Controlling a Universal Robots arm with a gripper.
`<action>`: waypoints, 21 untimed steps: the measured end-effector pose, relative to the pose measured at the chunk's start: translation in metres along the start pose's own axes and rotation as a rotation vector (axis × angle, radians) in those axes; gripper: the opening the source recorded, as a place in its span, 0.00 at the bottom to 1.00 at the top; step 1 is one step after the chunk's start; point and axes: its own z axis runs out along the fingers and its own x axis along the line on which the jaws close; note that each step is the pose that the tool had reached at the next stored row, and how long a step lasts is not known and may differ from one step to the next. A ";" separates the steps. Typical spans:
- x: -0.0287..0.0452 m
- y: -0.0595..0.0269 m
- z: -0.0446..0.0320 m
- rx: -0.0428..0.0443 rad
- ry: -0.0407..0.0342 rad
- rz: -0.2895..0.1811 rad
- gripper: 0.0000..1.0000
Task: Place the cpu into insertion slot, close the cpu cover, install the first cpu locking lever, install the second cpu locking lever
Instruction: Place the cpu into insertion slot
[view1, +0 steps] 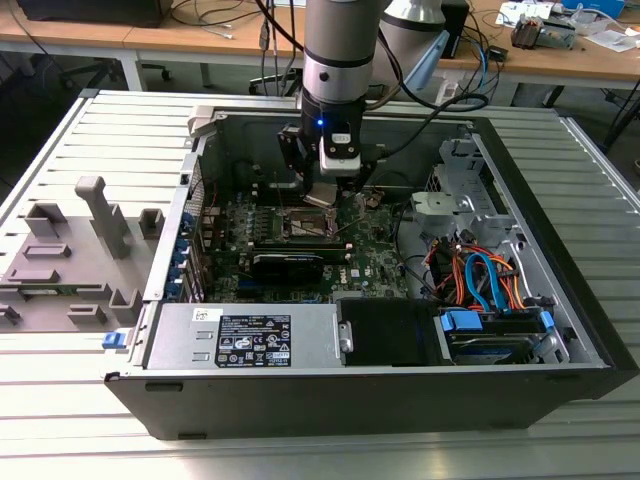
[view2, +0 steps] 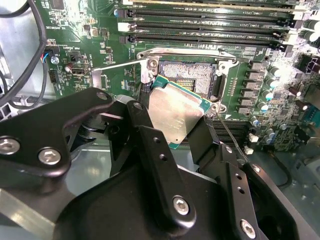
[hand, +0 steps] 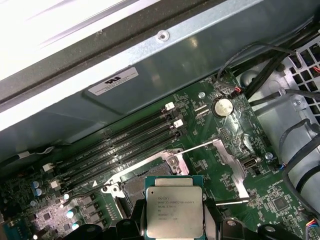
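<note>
**Above the Socket, a Chip Pinched and Tilted**

Inside the open black metal computer case, the green circuit board lay across the floor. The grey-and-black robot arm reached straight down into the case. Its black gripper pinched the small, square, silvery-topped cpu between two black fingers, one on each side. The thin silvery cpu cover stood swung open beside the square dark insertion slot. The cpu hung tilted just above the slot's edge, not seated.

Open insertion slot; memory slots beside.
</note>
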 end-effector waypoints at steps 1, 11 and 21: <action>0.0000 0.0000 0.0000 0.0000 -0.0001 0.002 0.55; 0.0000 0.0000 0.0002 -0.0003 -0.0007 0.021 0.55; 0.0000 0.0000 0.0004 -0.0007 -0.0014 0.042 0.55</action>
